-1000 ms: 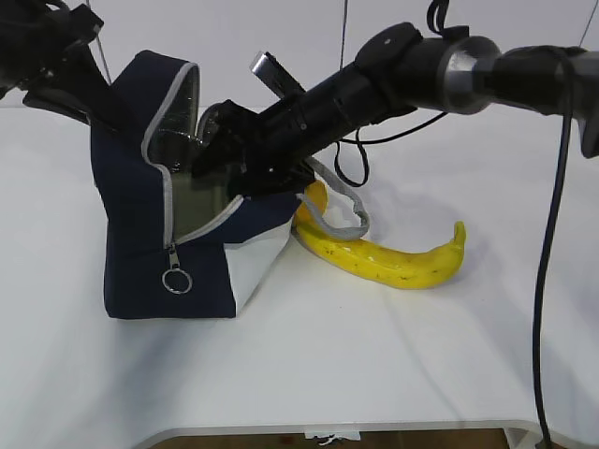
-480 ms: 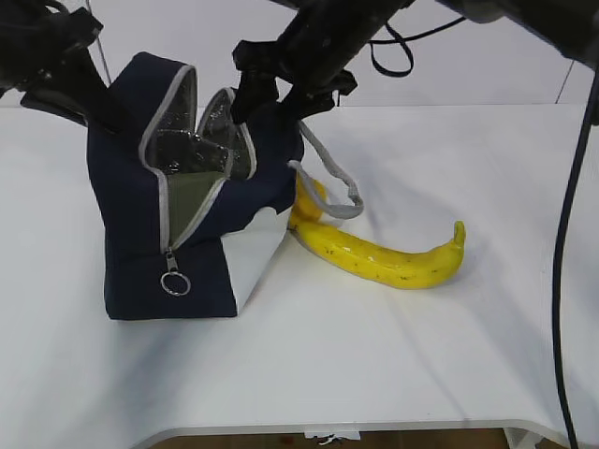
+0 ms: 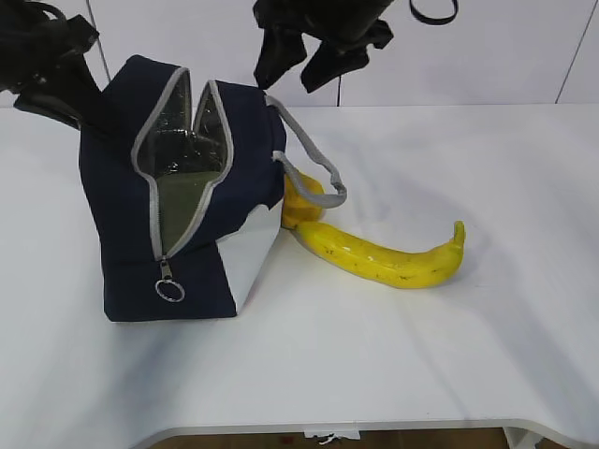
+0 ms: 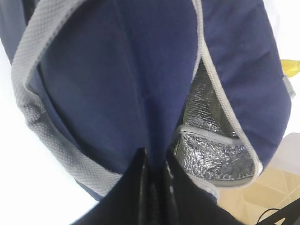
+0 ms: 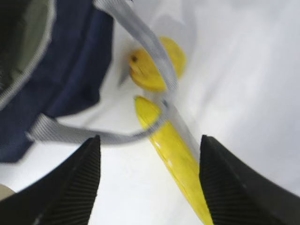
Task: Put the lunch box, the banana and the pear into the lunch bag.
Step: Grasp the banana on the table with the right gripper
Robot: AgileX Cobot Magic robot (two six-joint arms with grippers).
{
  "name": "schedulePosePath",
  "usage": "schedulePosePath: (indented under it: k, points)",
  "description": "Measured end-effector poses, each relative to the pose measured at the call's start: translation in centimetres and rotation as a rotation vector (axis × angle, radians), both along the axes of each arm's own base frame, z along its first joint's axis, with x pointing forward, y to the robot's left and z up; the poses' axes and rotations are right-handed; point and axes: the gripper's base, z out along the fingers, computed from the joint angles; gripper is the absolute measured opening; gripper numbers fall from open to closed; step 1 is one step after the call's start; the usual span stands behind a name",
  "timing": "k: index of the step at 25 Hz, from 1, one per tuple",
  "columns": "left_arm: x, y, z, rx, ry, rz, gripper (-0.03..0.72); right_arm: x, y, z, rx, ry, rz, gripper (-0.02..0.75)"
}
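Note:
The navy lunch bag (image 3: 122, 234) stands at the left with its zipper open and silvery lining showing. A dull green surface, the lunch box (image 3: 182, 201), shows inside the opening. My left gripper (image 3: 84, 108) is shut on the bag's navy fabric (image 4: 117, 84) at its far left top edge; the left wrist view shows the left gripper (image 4: 157, 159) pinching a fold. The banana (image 3: 384, 257) lies on the table right of the bag, with the pear (image 3: 299, 201) behind the grey handle. My right gripper (image 3: 301, 65) hangs open and empty above the bag. In its own view the right gripper (image 5: 150, 140) looks down on the banana (image 5: 176, 159) and pear (image 5: 150, 70).
The bag's grey webbing handle (image 3: 314, 168) droops over the pear and the banana's near end. A metal zipper ring (image 3: 169, 291) hangs on the bag's front. The white table (image 3: 374, 365) runs to a front edge near the bottom of the exterior view.
My right gripper has pulled out of the bag's opening and risen above it, empty. The bag's mouth has narrowed and the bag stands more upright. The left gripper keeps its hold.

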Motion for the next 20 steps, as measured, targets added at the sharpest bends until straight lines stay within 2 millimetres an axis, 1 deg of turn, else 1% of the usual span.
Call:
schedulePosePath:
  k: [3,10,14,20]
  points:
    - [0.0,0.0,0.0,0.004,-0.001,0.000,0.009,-1.9,-1.4,0.6,-0.087,0.004,-0.014,0.510]
    - [0.0,0.1,-0.1,0.015,-0.002,-0.002,0.009,-5.9,-4.5,1.3,-0.271,0.003,-0.034,0.510]
    - [0.0,0.1,-0.1,0.016,-0.002,-0.002,0.009,-7.3,-5.6,0.6,-0.344,0.021,-0.036,0.510]
    - [0.0,0.1,-0.1,0.017,-0.002,-0.002,0.009,-8.8,-7.0,-1.1,-0.458,0.061,-0.030,0.510]
